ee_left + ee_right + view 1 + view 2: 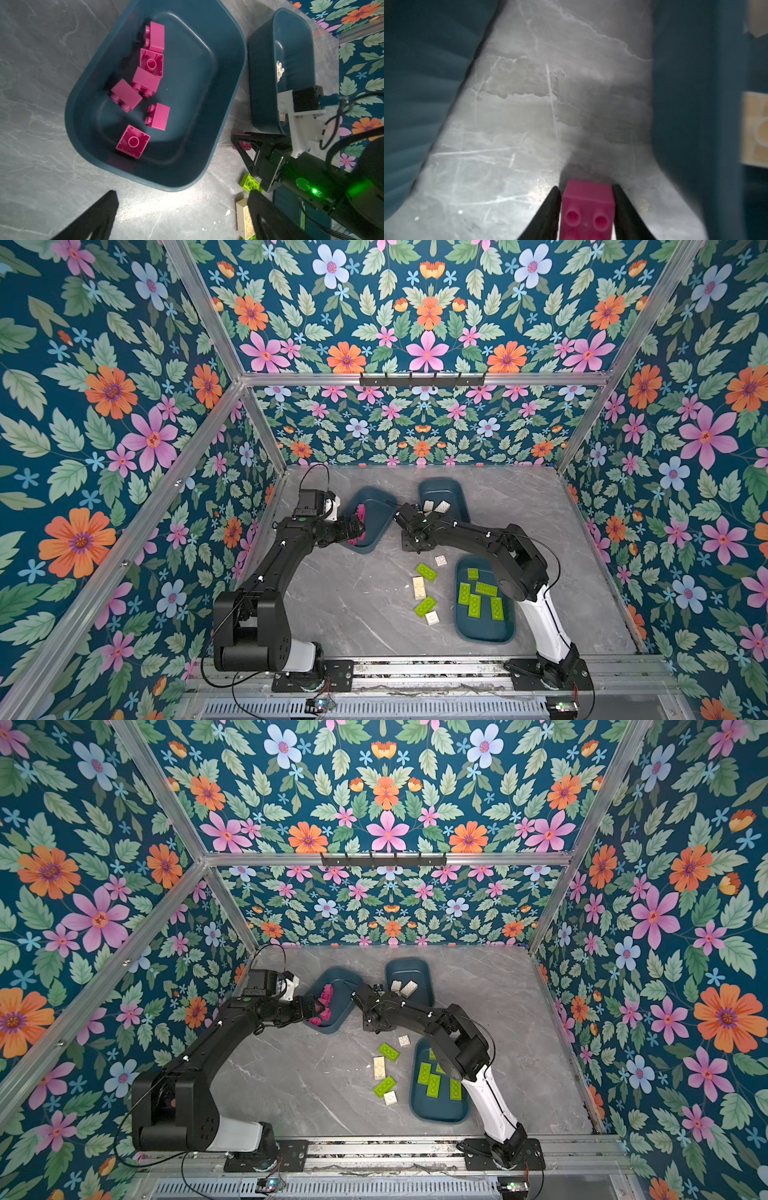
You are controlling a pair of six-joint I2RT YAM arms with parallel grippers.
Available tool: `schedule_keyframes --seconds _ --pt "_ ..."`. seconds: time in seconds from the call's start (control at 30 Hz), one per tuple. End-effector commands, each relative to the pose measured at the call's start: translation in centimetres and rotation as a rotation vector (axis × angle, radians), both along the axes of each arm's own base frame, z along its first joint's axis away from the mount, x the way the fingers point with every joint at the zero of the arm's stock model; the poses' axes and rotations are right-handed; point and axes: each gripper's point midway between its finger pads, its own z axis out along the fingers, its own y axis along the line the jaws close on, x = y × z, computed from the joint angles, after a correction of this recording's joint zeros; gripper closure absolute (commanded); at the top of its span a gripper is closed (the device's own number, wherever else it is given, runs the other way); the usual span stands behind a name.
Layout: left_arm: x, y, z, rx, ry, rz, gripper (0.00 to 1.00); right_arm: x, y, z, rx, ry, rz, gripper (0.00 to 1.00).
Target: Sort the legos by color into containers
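Both top views: bright, even light, sharp across frame; only faint soft shadows on grey marble-patterned tabletop point(353, 614). Left wrist view: white glare patch on tabletop beside dark teal rounded plastic tub point(83, 133); green indicator light point(314, 190) blooms. Right wrist view: dimmer, soft throughout; magenta studded plastic brick point(587, 207) out of focus, dark shadow ahead of it, tub walls smeared.

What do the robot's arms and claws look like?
The left arm and right arm are mostly black and chunky, with a white part near the bottom and thin black cables looping off. Each ends in a black, pointy, two-fingered claw: left claw, right claw. A green light glows on the right arm.
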Motion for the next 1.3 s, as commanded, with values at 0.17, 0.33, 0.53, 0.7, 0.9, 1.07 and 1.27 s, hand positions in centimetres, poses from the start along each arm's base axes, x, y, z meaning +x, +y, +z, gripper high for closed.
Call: schedule_keyframes --seconds 0.17,0.33,0.53,0.7,0.9,1.07,1.27 --pt "0.3 0.7 -0.2 0.023 -0.001 0.022 0.00 -0.4 -0.6 0.1 -0.062 -0.010 0.026 0.73" --pt "0.5 1.0 0.1 0.032 -0.008 0.034 0.00 0.1 0.0 3.4 -0.019 -0.068 0.055 0.74" --pt "0.7 1.5 1.3 0.039 -0.028 0.055 0.00 0.9 3.1 9.5 0.165 -0.171 0.135 0.74" --pt "0.8 2.0 2.1 0.042 -0.043 0.082 0.00 2.8 7.2 12.8 0.296 -0.263 0.235 0.74" --pt "0.5 2.3 2.4 0.039 -0.046 0.102 0.00 4.8 11.7 13.0 0.392 -0.274 0.312 0.73" --pt "0.4 2.5 2.5 0.041 -0.044 0.115 0.00 7.0 14.1 11.7 0.410 -0.298 0.328 0.72" --pt "0.2 2.7 2.5 0.041 -0.041 0.123 0.00 8.7 15.9 10.2 0.441 -0.294 0.335 0.62"
